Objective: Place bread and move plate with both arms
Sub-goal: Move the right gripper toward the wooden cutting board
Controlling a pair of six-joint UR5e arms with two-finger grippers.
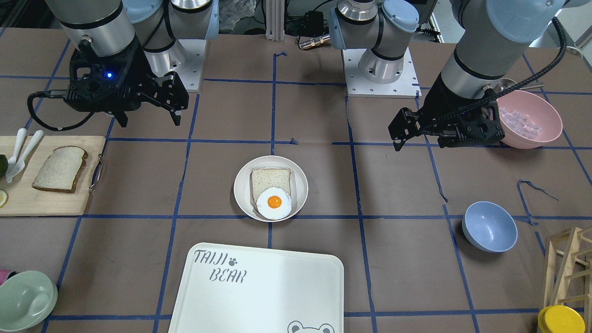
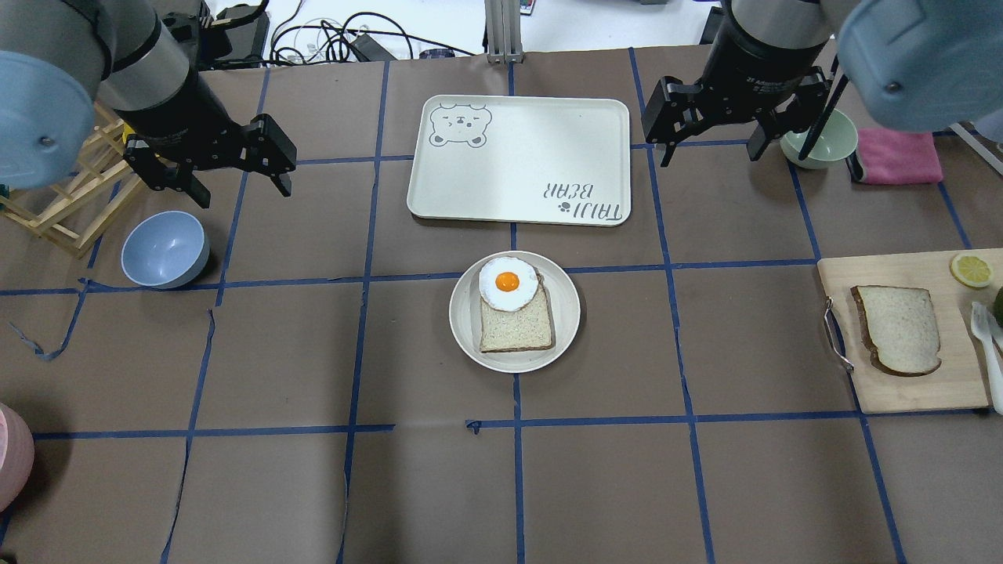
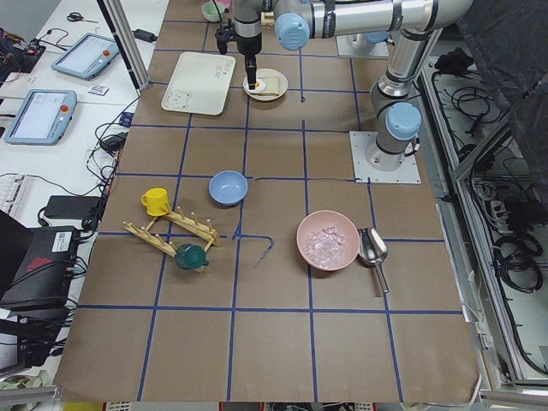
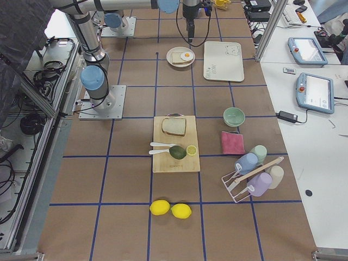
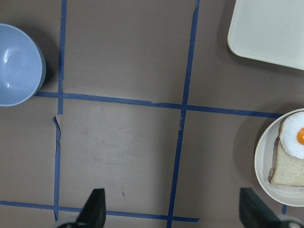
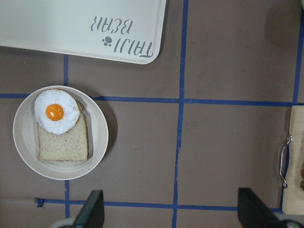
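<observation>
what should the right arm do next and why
Probably swing the right gripper over the bread and lower it. Its jaws are open and empty, hanging away from the cutting board where the bread lies untouched, while the plate holds only a squarer slice and an egg.

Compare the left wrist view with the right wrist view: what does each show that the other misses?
Only the left wrist view shows the blue bowl. Only the right wrist view shows the wooden cutting board with its metal handle, the "TAIJI BEAR" lettering on the white tray, and the plate whole. Both show that plate, holding a squarish bread slice partly under a fried egg, and a corner of the tray.
</observation>
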